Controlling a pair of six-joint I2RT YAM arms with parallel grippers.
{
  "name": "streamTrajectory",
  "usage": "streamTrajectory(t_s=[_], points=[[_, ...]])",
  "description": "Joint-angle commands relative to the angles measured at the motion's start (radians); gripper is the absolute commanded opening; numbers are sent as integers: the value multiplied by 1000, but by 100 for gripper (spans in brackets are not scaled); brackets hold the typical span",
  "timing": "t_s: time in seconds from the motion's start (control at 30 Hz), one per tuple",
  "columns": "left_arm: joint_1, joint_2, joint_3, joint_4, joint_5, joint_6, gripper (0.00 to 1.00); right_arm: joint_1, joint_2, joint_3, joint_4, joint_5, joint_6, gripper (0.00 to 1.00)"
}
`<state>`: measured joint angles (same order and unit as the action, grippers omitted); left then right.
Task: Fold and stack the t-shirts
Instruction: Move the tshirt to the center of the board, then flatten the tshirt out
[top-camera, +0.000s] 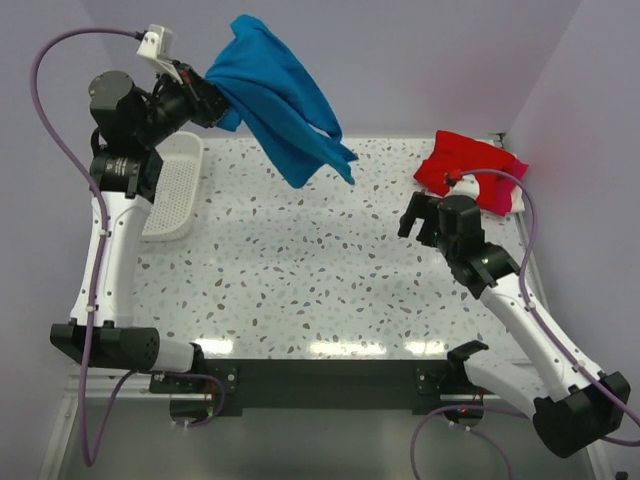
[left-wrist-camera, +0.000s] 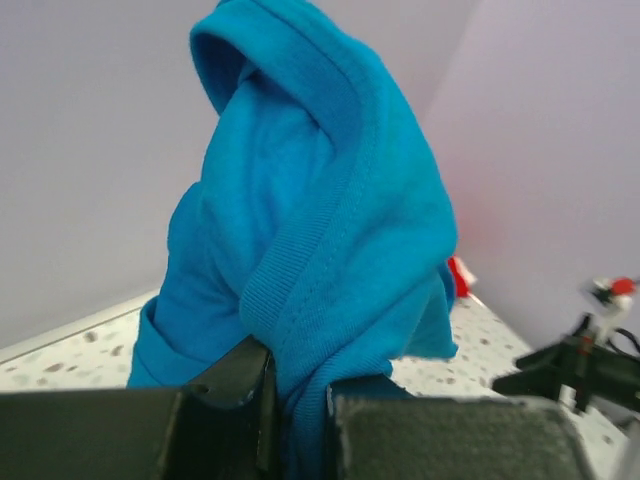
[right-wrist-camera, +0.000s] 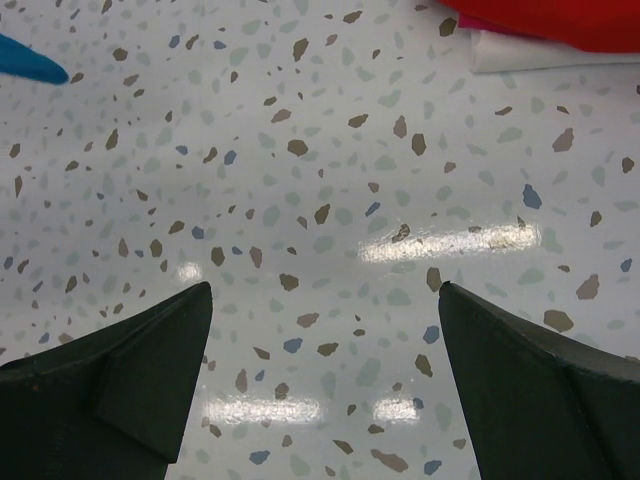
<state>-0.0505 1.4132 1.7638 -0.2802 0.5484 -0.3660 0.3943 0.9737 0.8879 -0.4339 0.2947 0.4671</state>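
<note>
At the far left, the white mesh basket (top-camera: 172, 190) is lying on the desk (top-camera: 300, 280), just below the raised left arm. The left hand (top-camera: 205, 100) is pinching a bunched fold of the blue t-shirt (top-camera: 285, 110). In the left wrist view its fingers (left-wrist-camera: 225, 395) are closing on the cloth (left-wrist-camera: 320, 230), ribbed hem included. The shirt is hanging in the air over the far left part of the desk, crumpled, with its lowest tip dangling clear of the surface.

I am judging this as the laying-out step: the shirt is being carried toward the desk for spreading, and no fold is showing in it yet. The next move is calling for lowering it onto the speckled middle, then a second grasp so that the cloth is pulled flat.

That middle is offering wide room, with the basket being the only thing near the left arm's path down.

Further right, the right hand (top-camera: 420, 215) is hovering low over the desk, its jaws standing wide apart (right-wrist-camera: 325, 290) and gripping nothing. Beyond it, in the far right corner, the red t-shirt (top-camera: 468, 162) is resting on a magenta one (top-camera: 497, 203), close to the desk's right edge.
</note>
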Motion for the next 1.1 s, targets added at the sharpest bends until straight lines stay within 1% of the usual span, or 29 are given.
streamTrajectory(t_s=[0.0,0.03,0.1,0.13,0.17,0.2,0.23,0.27,0.3,0.33,0.37,0.4,0.47,0.63,0.77,0.87,0.93,1.07], points=[[-29,-49,-64,206,281,-140,0,3,-44,8,26,4,-1,99],[-38,-56,-132,217,323,-151,0,2,-47,2,26,3,4,99],[-61,-75,-212,217,353,-154,9,3,-52,-9,24,-8,11,99],[-63,-83,-306,211,354,-139,22,2,-52,-10,21,-15,13,99],[-63,-103,-357,173,338,-116,31,2,-50,-13,20,-22,13,99],[-63,-114,-403,129,232,-82,41,2,-47,-15,21,-54,-2,99],[-63,-123,-490,87,160,-15,63,3,-43,-18,29,-75,-14,99],[-63,-135,-529,11,77,13,72,3,-38,-27,38,-97,-33,99],[-63,-134,-564,-34,-117,34,79,3,-18,-35,43,-129,-65,98],[-63,-129,-620,-72,-211,51,85,6,-7,-38,41,-176,-76,98],[-63,-106,-642,-149,-299,56,87,9,3,-44,38,-199,-82,98],[-63,-94,-658,-181,-400,67,89,15,28,-49,35,-216,-87,98],[-63,-82,-707,-220,-427,96,93,29,46,-69,40,-264,-88,98],[-63,-167,-831,-194,-426,96,98,132,127,-102,72,-267,-71,98],[-63,-197,-857,-214,-423,102,99,236,219,-112,107,-281,-24,98],[-63,-209,-880,-200,-380,84,99,299,282,-118,118,-264,11,97],[-66,-214,-903,-191,-344,65,99,314,301,-122,100,-223,44,96],[-72,-230,-943,-188,-320,50,99,324,300,-156,78,-195,94,95]])
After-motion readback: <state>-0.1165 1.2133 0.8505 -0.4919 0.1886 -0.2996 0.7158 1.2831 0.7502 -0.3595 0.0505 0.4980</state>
